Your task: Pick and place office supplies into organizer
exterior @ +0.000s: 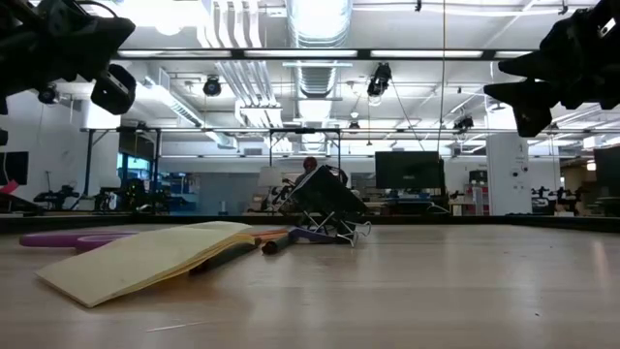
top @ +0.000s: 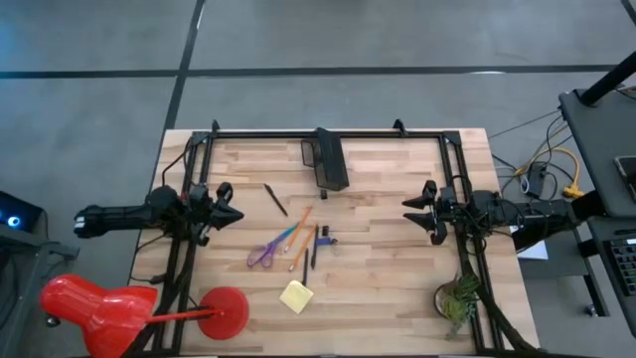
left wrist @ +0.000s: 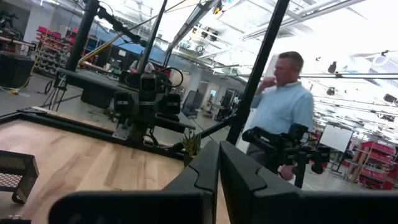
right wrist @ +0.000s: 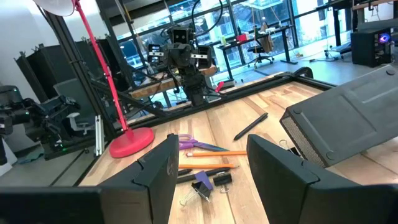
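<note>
Nothing is placed yet: the scissors [top: 263,254], pens [top: 303,242], clip [top: 326,239] and pad [top: 296,296] all lie mid-table, well apart from the organizer [top: 329,159] at the far edge. The left gripper [top: 227,204] hovers at the left side, jaws closed and empty. The right gripper [top: 421,212] hovers at the right side, jaws open and empty.
</note>
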